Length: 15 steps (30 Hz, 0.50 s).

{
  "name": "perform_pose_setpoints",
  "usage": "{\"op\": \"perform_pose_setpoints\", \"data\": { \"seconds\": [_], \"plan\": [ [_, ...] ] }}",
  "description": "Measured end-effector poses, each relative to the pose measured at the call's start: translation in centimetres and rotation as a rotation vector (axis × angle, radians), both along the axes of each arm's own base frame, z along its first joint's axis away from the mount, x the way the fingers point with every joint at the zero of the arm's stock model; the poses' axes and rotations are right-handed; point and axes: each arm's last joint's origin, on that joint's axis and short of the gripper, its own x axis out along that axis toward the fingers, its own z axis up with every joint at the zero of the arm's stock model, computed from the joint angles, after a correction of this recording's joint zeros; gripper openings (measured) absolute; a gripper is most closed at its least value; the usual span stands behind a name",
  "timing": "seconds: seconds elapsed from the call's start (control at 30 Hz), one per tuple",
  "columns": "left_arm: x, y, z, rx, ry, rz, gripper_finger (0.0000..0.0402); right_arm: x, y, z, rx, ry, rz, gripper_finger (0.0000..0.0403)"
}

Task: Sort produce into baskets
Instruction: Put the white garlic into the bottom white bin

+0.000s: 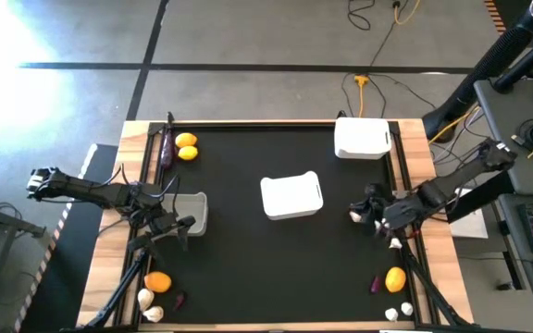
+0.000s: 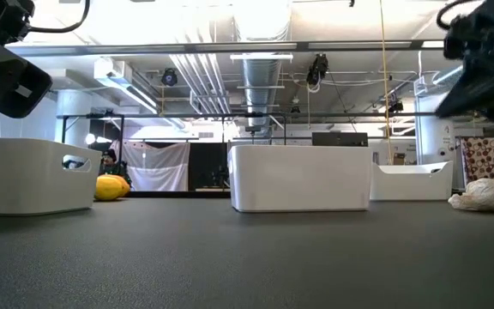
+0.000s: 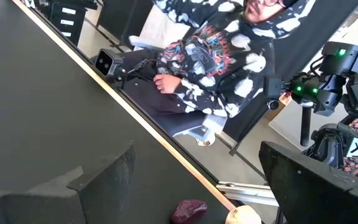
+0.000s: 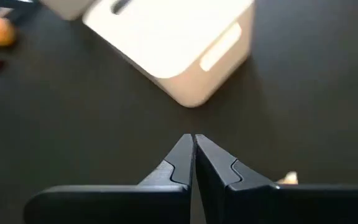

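Three white bins stand on the black mat: one at the left [image 1: 192, 209], one in the middle [image 1: 291, 196], one at the far right [image 1: 362, 138]. My left gripper [image 1: 181, 228] is open and empty at the left bin's near side, above the mat. My right gripper [image 4: 193, 140] is shut and empty, right of the middle bin [image 4: 173, 43] and raised off the mat [image 2: 478, 60]. A garlic bulb [image 1: 355, 215] lies on the mat beside it. Two lemons [image 1: 186, 146] and an eggplant [image 1: 166, 148] lie at the far left.
An orange [image 1: 158, 281], garlic bulbs [image 1: 149, 305] and a purple piece [image 1: 179, 299] lie at the near left. A lemon [image 1: 395, 278], a purple piece [image 1: 376, 283] and garlic [image 1: 399, 312] lie at the near right. A seated person [image 3: 216, 56] is beyond the table's edge.
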Motion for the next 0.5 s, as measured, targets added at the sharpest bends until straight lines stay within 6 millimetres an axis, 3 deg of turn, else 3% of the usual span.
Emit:
{"op": "perform_pose_setpoints", "data": {
  "seconds": [0.27,0.5],
  "plan": [
    [0.0,0.0,0.0,0.000,0.000,0.000,0.0327,1.2,0.8,-0.5,0.117,0.164,0.022,0.0020],
    [0.0,0.0,0.0,0.000,0.001,0.000,0.0327,2.2,0.0,-0.5,0.155,0.427,-0.026,0.0075]
  ]
}}
